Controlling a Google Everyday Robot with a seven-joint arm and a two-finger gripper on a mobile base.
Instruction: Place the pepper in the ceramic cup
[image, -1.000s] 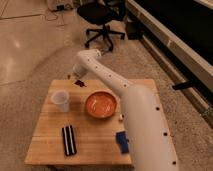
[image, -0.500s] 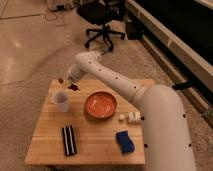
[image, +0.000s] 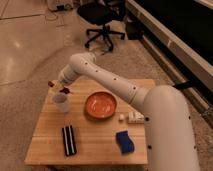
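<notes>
My gripper (image: 59, 87) is at the far left of the wooden table (image: 95, 145), just above the rim of the white ceramic cup (image: 61, 103). It is shut on the pepper (image: 65, 90), a small dark red piece whose ends stick out on either side of the gripper. The pepper hangs over the cup's opening and is not inside it. The white arm reaches in from the lower right, across the table.
An orange bowl (image: 100, 104) sits right of the cup. A black ridged bar (image: 68, 140) lies at front left and a blue sponge (image: 125, 142) at front right. Small white pieces (image: 131, 118) lie beside the bowl. An office chair (image: 102, 20) stands behind the table.
The gripper has moved left and up, from behind the bowl to just over the cup, carrying the pepper with it.
</notes>
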